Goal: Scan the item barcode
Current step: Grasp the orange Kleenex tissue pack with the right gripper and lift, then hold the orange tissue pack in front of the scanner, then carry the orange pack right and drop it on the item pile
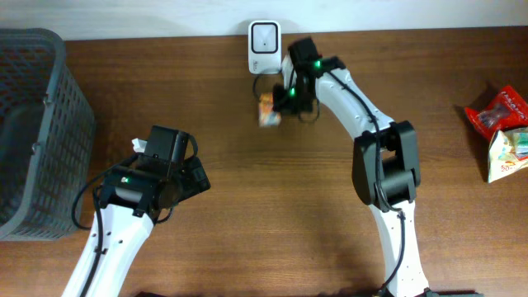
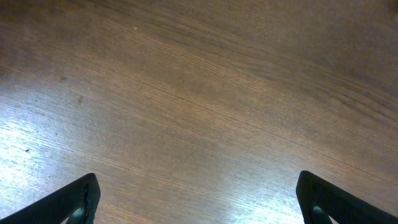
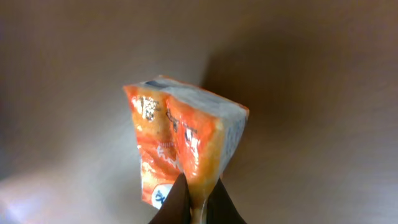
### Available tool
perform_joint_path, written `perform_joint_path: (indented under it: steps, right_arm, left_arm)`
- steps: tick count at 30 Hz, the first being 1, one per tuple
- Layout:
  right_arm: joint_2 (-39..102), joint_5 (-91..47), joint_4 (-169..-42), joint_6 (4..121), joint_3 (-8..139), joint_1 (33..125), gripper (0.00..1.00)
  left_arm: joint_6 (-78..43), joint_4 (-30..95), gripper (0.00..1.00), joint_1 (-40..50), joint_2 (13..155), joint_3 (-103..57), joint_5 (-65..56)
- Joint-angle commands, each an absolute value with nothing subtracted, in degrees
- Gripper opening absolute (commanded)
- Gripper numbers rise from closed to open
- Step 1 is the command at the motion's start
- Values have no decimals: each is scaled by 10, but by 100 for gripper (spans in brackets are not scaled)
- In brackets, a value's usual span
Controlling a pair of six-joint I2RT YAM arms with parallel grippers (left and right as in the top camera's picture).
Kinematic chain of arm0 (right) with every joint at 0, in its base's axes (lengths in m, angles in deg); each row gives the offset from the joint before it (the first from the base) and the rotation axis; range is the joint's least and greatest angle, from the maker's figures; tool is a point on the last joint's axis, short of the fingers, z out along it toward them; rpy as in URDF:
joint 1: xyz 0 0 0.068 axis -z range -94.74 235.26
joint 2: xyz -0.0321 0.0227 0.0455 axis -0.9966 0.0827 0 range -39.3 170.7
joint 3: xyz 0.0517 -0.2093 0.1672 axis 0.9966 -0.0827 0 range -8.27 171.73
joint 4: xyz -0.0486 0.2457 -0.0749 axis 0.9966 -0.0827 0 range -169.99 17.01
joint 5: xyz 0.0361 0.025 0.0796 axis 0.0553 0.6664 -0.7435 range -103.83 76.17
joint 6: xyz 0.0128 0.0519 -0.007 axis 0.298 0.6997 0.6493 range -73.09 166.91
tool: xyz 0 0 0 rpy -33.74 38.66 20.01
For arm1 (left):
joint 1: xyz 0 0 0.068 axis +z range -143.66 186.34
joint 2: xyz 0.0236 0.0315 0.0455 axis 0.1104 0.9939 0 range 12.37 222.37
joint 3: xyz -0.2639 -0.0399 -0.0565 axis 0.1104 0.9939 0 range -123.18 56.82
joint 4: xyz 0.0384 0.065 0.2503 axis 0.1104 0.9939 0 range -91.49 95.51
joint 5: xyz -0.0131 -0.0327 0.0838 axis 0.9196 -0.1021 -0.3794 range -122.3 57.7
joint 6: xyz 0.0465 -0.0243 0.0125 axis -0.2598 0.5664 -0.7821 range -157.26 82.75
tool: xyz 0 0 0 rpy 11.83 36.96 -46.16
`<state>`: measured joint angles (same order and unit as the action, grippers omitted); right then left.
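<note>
An orange and white snack packet (image 3: 180, 143) hangs in the right wrist view, pinched at its lower edge by my right gripper (image 3: 198, 200), which is shut on it. From overhead the packet (image 1: 269, 110) is held above the table just below the white barcode scanner (image 1: 264, 37) at the back edge. No barcode is readable from here. My left gripper (image 2: 198, 199) stands open over bare wood, nothing between its fingers; overhead it sits at the left (image 1: 191, 175).
A grey plastic basket (image 1: 33, 124) fills the far left. More snack packets, red (image 1: 497, 111) and white-green (image 1: 510, 155), lie at the right edge. The brown wooden table (image 1: 247, 206) spreads between the two arms.
</note>
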<state>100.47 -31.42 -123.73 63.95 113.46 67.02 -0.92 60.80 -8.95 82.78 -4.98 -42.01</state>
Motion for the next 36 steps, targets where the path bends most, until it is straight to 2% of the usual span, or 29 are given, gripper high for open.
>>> perform_joint_path:
  steps: [1,5,8,12,15,17,20,23,26,28,30,33,34,36]
  right_arm:
    - [968,-26,-1139,512,1202,657,4]
    - [979,41,-977,159,1201,619,4]
    - [1007,41,-923,48,1198,614,4]
    - [1017,42,-883,15,1198,613,4]
    - [1017,47,-888,33,1198,613,4]
    - [1008,132,-887,178,1200,622,4]
    - [948,152,-955,333,1200,692,4]
    - [880,154,-1097,442,1200,819,4]
    - [859,153,-1267,461,1198,996,4]
    - [866,139,-1313,518,1192,1079,4]
    - [877,10,-1338,519,1192,1165,4]
    - [893,-34,-1342,519,1191,1218,4]
    - [897,-33,-1345,519,1191,1222,10]
    - [898,-33,-1350,519,1191,1220,48]
  left_arm:
    - [-2,607,99,-89,826,-52,-426]
    - [-2,607,99,-89,826,-52,-426]
    - [-2,607,99,-89,826,-52,-426]
    - [-2,608,99,-89,826,-52,-426]
    - [-2,607,99,-89,826,-52,-426]
    - [-2,607,99,-89,826,-52,-426]
    - [-2,607,99,-89,826,-52,-426]
    - [-2,607,99,-89,826,-52,-426]
    - [-2,607,99,-89,826,-52,-426]
    - [-2,607,99,-89,826,-52,-426]
    - [-2,607,99,-89,826,-52,-426]
    - [-2,607,99,-89,826,-52,-426]
    - [-2,607,99,-89,826,-52,-426]
    - [-2,607,99,-89,826,-52,-426]
